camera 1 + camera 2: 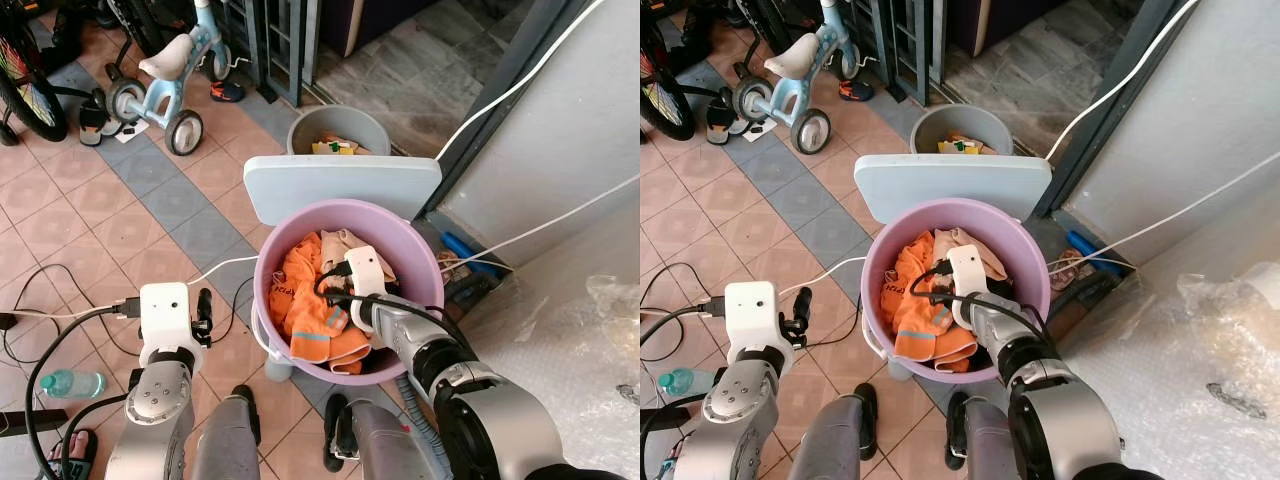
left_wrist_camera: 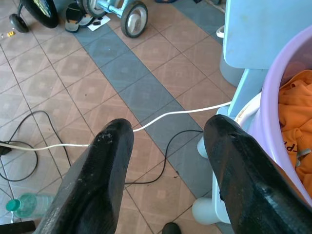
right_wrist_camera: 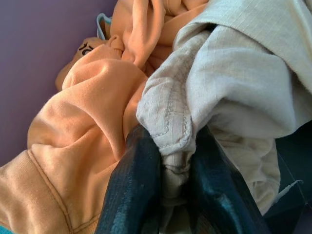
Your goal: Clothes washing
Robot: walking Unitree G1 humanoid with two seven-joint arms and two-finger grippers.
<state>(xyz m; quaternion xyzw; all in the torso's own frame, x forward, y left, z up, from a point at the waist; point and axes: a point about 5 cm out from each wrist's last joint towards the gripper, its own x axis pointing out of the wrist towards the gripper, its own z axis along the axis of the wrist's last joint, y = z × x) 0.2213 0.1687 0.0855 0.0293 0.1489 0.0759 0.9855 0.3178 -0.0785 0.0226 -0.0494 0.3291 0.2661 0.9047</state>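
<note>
Down in front of the robot, the eye views show a purple tub (image 1: pixel 420 262) on a pale blue stool (image 1: pixel 340 186), full of orange clothes (image 1: pixel 305 305). The right gripper (image 3: pixel 163 187) reaches inside the tub. Its wrist view shows up close what the eyes cannot: the two fingers pinch a fold of grey-white cloth (image 3: pixel 234 83). The left gripper (image 2: pixel 168 161) hangs over the tiled floor (image 2: pixel 63 83) beside the tub, its fingers spread wide, holding nothing.
</note>
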